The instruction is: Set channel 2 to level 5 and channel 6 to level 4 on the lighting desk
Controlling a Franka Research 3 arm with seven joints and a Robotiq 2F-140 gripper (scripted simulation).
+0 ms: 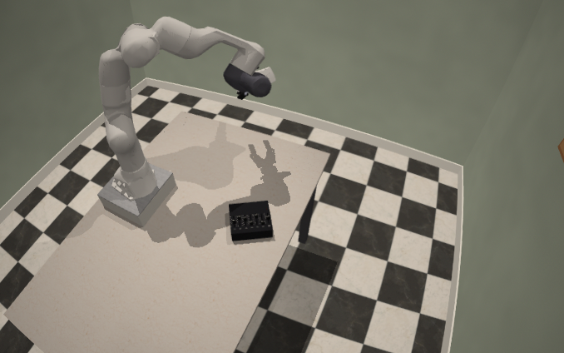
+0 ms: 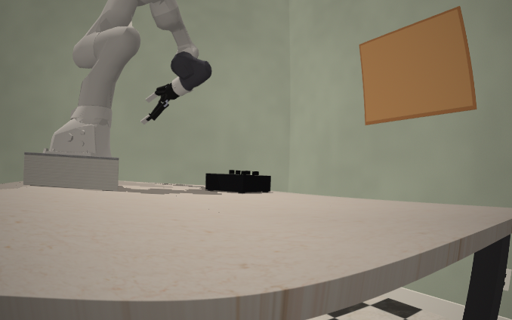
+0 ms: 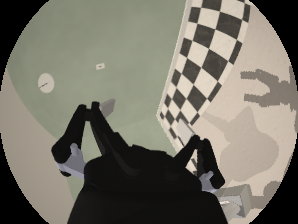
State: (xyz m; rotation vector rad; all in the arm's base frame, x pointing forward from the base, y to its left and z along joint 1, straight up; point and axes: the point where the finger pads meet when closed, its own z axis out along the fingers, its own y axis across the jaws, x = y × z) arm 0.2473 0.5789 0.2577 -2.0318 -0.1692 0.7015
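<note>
Fingers (image 1: 241, 95) (image 2: 157, 111), one pair: standing wide open, gripping nothing, hanging high above the desk (image 1: 144, 285) (image 2: 210, 246) (image 3: 270, 117) and touching nothing.

Wrist section (image 1: 247, 81) (image 2: 190, 69), dark: sitting just behind the fingers, tilting them obliquely downward and back toward the base side rather than straight down.

Arm (image 1: 116, 96) (image 2: 107, 71), one, pale: rising from its base, arching over and reaching down to the wrist section.

Lighting console (image 1: 251, 235) (image 2: 226, 183), black, box-shaped: resting level on the desk, below and well apart from the fingers, lying off the way they are pointing. Probably weighing little enough to be skidding under a careless push; the casing presumably rigid.

Fader caps (image 1: 249, 220) (image 2: 245, 172), small, dark: projecting from the console's top, levels and channel numbers not showing legibly. Likely sliding on light friction; best taken singly by the cap's sides, or nudged along the slot with narrowed fingers. Neighbours standing close, so risking a stray knock.

Mounting block (image 1: 122, 210) (image 2: 71, 170) (image 3: 245, 200), grey: supporting the arm, well apart from the fingers.
</note>
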